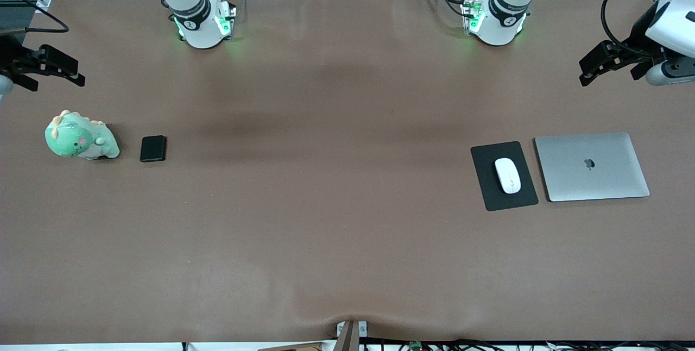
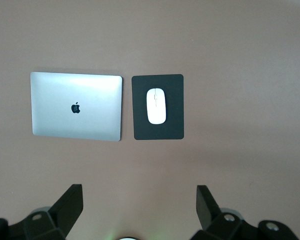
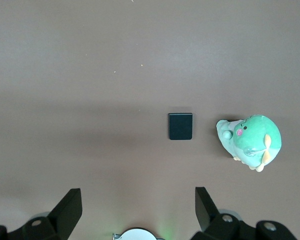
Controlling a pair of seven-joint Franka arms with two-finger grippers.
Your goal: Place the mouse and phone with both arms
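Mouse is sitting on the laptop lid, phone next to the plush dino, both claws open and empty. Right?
Not quite. The mouse sits on the black mouse pad, beside the laptop, as the front view shows. The phone is next to the plush dino; left claw and right claw are open and empty.

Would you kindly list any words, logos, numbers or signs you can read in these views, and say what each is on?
No readable words or numbers anywhere.
Apple logo, no lettering: on the closed silver laptop lid, beside the mouse pad.
Mouse, phone, green plush dinosaur: no markings visible.
Dark marks on the arm bases: too small to read.
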